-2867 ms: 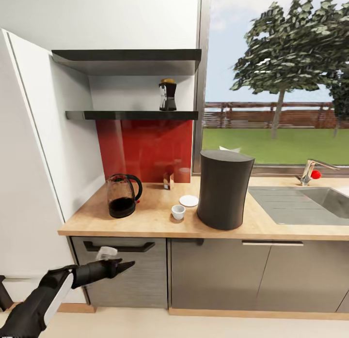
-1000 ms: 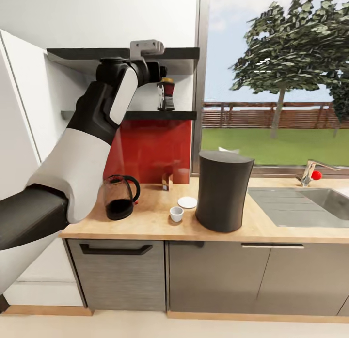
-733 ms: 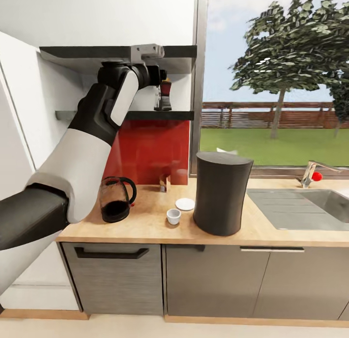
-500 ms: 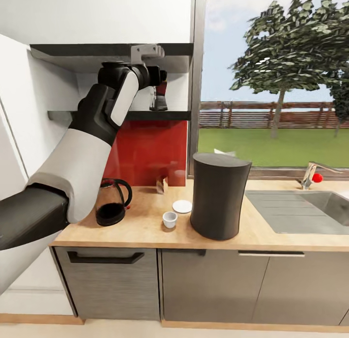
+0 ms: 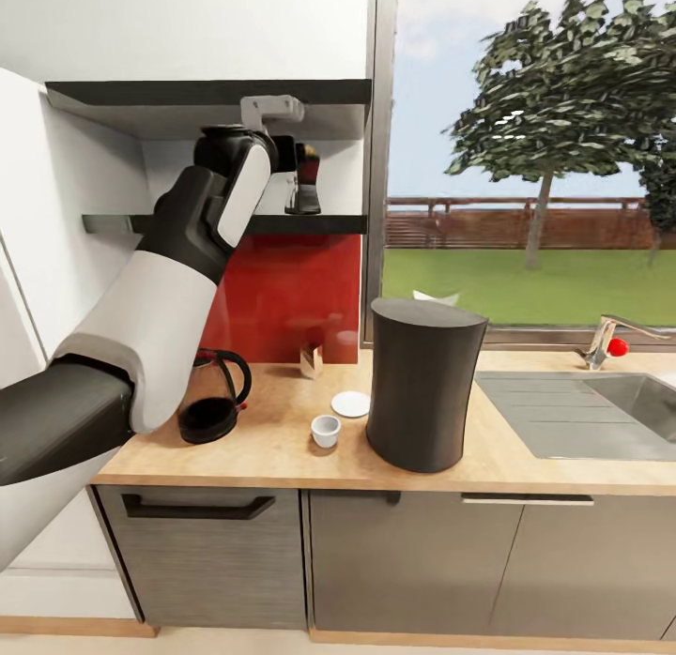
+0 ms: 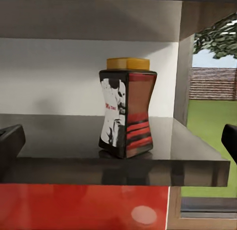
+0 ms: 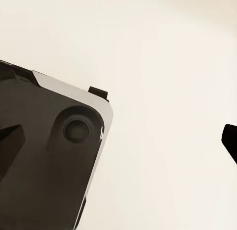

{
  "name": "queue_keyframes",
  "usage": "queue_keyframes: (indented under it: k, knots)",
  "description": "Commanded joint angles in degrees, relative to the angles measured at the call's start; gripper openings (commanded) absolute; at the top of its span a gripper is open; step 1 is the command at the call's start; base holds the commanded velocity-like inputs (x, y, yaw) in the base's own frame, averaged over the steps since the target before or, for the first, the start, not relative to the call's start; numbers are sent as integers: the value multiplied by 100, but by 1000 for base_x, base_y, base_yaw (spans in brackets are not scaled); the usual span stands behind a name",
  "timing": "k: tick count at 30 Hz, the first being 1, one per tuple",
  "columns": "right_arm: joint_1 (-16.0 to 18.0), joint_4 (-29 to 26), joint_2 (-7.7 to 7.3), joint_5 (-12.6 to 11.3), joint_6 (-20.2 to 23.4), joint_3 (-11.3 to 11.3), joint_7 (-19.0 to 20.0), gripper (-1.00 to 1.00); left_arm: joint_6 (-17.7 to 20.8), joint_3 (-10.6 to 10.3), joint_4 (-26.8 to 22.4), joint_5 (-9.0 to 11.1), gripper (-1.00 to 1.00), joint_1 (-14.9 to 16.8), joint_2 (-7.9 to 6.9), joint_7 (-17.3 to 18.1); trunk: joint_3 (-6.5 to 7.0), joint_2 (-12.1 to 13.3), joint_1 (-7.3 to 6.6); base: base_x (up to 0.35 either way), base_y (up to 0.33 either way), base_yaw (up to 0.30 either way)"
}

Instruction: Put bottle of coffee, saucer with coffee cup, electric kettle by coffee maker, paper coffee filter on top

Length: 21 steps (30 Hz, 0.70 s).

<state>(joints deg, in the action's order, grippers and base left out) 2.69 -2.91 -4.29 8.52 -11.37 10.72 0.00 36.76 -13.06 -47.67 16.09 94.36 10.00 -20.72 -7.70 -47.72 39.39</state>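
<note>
the bottle of coffee is seen standing upright on the kitchen shelf, near its front edge and toward the end by the window. it is a waisted jar, narrowed in the middle, with a flat yellow lid, a black-and-white printed label on one face and red and black stripes on the other. in the head view the bottle of coffee is partly covered by the raised left arm.

the left claw is held level with the shelf in front of the bottle; its two dark fingertips are seen at opposite sides of the wrist view, spread wide apart, with nothing between them and nothing touched.

below, on the worktop, the coffee maker is stood as a tall dark cylinder near the front edge. the coffee cup is set just beside it, the saucer a little behind the cup and apart from it, and the electric kettle lies toward the worktop's left end.

the right claw is shown over a pale surface, its dark tips wide apart and empty.
</note>
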Motion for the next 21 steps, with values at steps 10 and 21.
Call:
queue_keyframes:
  k: [10,21]
  knots:
    - [4,1,-2,44,-15,0,0,100,-505,-225,183,51,100,-12,0,-105,-9,-7,1,0,-4,0]
    - [4,1,-2,44,-15,0,0,100,-545,-261,333,53,100,-14,0,-108,-9,-7,1,41,-79,0]
